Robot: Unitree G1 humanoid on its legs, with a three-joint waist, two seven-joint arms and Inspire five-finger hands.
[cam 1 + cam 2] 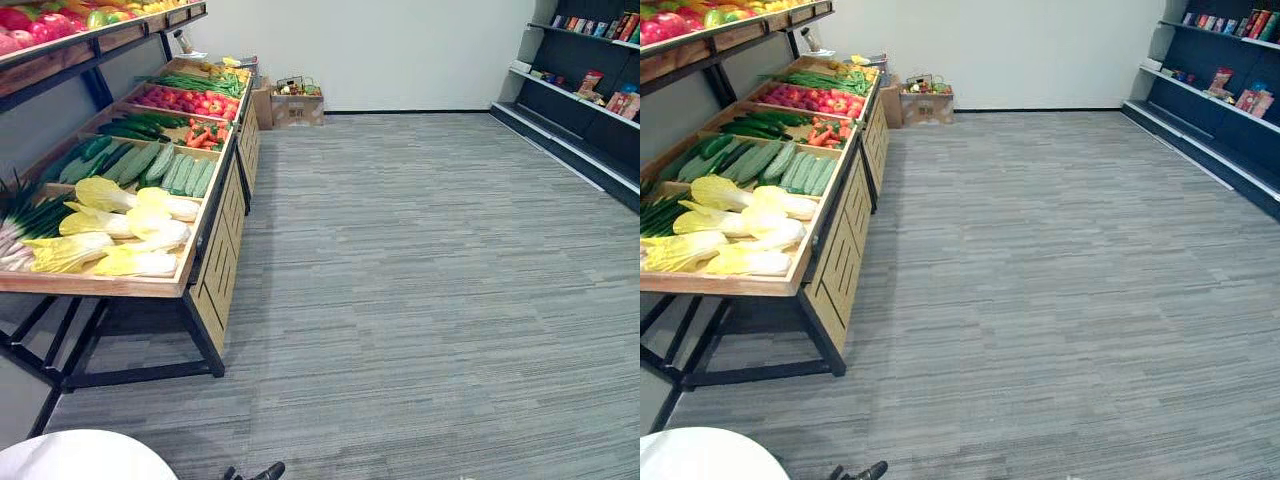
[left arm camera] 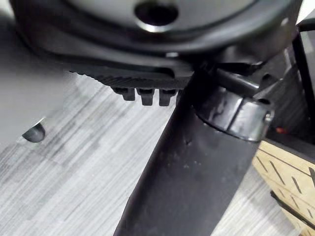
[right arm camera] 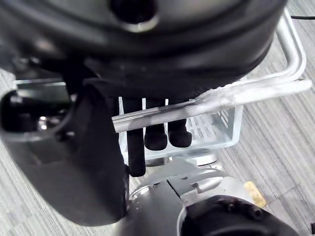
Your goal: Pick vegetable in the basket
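Status: barely started. Right hand (image 3: 156, 133) is clamped over the handle (image 3: 236, 96) of the basket (image 3: 211, 129), fingers hooked round the metal bar, and the basket hangs under it above the floor (image 1: 420, 300). The stretch of basket on show looks empty. Left hand (image 2: 147, 61) hangs low over the floor, just beside the side panel of the stand (image 1: 215, 255). Can't tell whether it's apart or closed.

Nothing picked yet, as far as I can judge. Left to do: close in on the stand, take one vegetable with the free hand, drop it in the basket.

The stock is all on the stand:
- Cabbages (image 1: 120, 225) at the near end, up against the front edge
- Scallions (image 1: 25, 225) beside them at the back edge
- Cucumbers (image 1: 165, 165) in the next bin
- Carrots (image 1: 205, 133) and tomatoes (image 1: 190, 100) after that
- Beans (image 1: 195, 82) towards the far end

Cabbages are the nearest pick.

Around:
- Boxes (image 1: 295, 105) against the far wall, off the stand's far corner
- Dark shelves (image 1: 590, 90) well apart across the floor
- Nothing lies on the floor between here and the stand

Watch points:
- The stand's raised front edge
- The hanging basket could swing into the side panel on approach
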